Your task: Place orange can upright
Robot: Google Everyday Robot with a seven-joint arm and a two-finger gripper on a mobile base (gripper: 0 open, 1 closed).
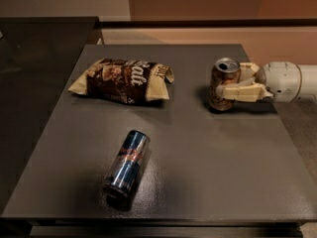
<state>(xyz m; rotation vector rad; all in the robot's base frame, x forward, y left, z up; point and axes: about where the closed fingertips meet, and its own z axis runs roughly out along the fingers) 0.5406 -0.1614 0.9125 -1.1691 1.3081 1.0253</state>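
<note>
The orange can (pixel 225 76) stands upright near the right edge of the dark table (pixel 198 148), its silver top with pull tab facing up. My gripper (pixel 230 83) reaches in from the right and is opening around the can. One cream finger (pixel 240 91) crosses the can's front side, and the other sits behind the can, mostly hidden. The white wrist (pixel 285 81) extends off to the right.
A brown chip bag (pixel 121 80) lies flat at the table's back left. A slim blue-and-silver can (pixel 127 162) lies on its side at the front centre-left. A darker counter (pixel 29 83) adjoins the table on the left. A tan wall stands behind.
</note>
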